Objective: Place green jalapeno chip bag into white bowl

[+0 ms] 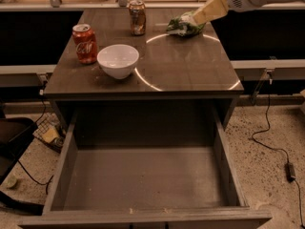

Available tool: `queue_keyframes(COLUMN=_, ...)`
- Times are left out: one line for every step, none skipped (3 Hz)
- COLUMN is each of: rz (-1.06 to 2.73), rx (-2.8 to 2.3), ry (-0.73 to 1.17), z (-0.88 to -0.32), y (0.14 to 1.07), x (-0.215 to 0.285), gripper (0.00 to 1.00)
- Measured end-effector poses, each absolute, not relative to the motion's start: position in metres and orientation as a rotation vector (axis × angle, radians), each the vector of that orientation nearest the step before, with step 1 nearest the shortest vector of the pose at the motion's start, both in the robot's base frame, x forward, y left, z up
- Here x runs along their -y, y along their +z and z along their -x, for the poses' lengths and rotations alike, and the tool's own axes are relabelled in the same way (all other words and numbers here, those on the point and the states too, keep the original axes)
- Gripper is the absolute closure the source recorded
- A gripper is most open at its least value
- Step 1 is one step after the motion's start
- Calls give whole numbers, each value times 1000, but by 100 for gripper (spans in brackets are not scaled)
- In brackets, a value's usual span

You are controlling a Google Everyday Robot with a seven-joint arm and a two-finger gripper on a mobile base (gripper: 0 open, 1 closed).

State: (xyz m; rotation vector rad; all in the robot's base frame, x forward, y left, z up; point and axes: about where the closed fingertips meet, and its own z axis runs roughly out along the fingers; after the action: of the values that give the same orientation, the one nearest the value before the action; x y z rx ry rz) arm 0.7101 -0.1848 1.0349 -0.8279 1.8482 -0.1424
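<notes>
The tan gripper (198, 18) hangs at the right end of the crumpled glossy green chip bag (181, 27), which stretches leftward from it. Whether it is open or closed, I cannot tell.

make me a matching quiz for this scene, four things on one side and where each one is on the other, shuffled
Things:
1. white bowl
2. green jalapeno chip bag
3. drawer
4. end effector

Places:
a. pulled open below the tabletop
b. beside the red soda can
c. lying on the tabletop's far right part
d. over the far right corner, at the bag

Pairs: 1-b, 2-c, 3-a, 4-d
</notes>
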Motion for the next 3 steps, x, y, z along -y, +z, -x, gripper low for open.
queue_keyframes(rz=737, rx=-1861, ry=-106, z=-716, y=1035, x=182, gripper=0)
queue_keyframes(rz=735, rx=-1864, ry=-102, z=-715, y=1035, x=182, gripper=0)
queue_keyframes(rz=707, rx=-1815, ry=-63, z=-737, y=1026, x=172, gripper=0)
